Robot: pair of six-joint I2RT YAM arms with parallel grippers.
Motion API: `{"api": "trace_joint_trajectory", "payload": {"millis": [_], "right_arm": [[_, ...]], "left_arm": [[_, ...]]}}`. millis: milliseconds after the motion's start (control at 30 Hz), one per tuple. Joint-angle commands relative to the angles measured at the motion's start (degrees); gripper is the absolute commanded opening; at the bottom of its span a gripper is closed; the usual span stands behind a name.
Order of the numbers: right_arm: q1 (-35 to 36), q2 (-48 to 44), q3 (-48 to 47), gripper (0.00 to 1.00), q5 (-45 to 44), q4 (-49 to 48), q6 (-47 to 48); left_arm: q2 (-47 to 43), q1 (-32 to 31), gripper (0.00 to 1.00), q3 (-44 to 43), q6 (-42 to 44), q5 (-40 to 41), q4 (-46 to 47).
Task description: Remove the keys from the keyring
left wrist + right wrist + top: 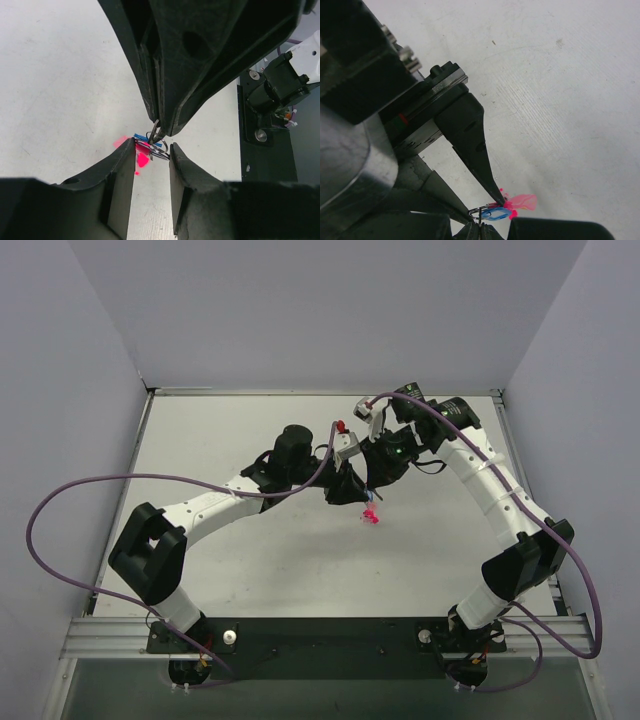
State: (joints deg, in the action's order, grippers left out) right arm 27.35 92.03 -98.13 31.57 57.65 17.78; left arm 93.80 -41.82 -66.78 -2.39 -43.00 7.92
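Pinching the keyring point(153, 131) at its top, the right gripper point(159, 133) is closed, both fingertips together on the thin wire. The keys point(143, 159) hang bunched under the ring over the white table point(60, 75), near its centre: one blue key point(142, 135) and the pink heads beside it. The left gripper point(152, 152) straddles the bunch with its fingers apart, one tip on each side and close against it. Whether those tips actually grip the keys cannot be told.
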Motion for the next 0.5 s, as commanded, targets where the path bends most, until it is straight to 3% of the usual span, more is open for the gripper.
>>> {"api": "trace_joint_trajectory", "payload": {"millis": [0,100,367,467], "right_arm": [[-0.19,-2.73,0.48,0.00,1.65,0.71,-0.55],[-0.11,-2.73,0.48,0.00,1.74,0.71,-0.55],[-0.63,-3.52,0.48,0.00,1.04,0.71,-0.29],[-1.51,-3.70,0.57,0.00,0.77,0.71,-0.20]], "left_arm": [[0.68,-0.28,0.33,-1.68,-0.42,-1.65,1.75],[0.86,-0.36,0.33,-1.95,-0.60,-1.64,1.83],[0.86,-0.36,0.00,-1.68,-0.59,-0.86,1.13],[0.60,-0.36,0.00,-1.51,-0.24,-0.59,0.52]]}}
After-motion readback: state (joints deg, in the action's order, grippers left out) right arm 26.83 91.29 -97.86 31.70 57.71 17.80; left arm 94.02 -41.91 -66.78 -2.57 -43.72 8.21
